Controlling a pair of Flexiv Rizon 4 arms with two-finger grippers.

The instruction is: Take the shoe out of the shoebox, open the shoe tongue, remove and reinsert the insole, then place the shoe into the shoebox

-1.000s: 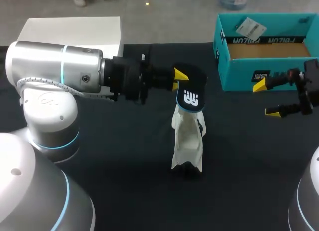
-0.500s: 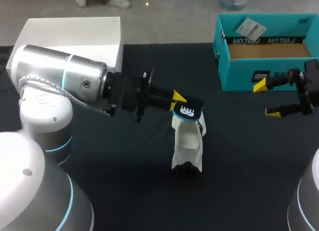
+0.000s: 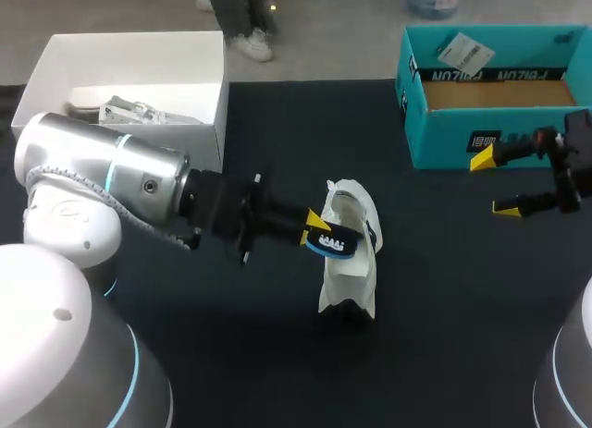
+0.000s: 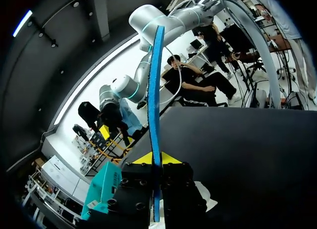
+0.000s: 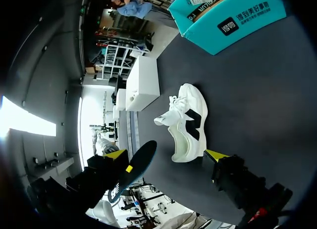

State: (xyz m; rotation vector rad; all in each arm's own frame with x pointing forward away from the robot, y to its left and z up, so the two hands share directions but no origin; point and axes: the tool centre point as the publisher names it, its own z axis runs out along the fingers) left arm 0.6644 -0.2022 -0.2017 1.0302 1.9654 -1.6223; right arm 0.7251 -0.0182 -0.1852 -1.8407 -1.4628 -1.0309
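Shoe (image 3: pixel 350 266) sits mid-table (image 3: pixel 453 299), out of the teal shoebox (image 3: pixel 444 137) at its 1 o'clock. Left hand (image 3: pixel 315 230) pinches the insole (image 3: pixel 337 244), at the shoe's 9 o'clock, near the opening. Right hand (image 3: pixel 496 182) hangs wide, empty, beside the shoebox. Likely reinsertion step: next, angle the insole toe-first into the opening.

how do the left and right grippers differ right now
The left gripper is shut on the blue-edged insole; the right gripper is open, holding nothing. The left gripper sits beside the white shoe mid-table; the right gripper is by the teal shoebox. Both have yellow-tipped fingers.
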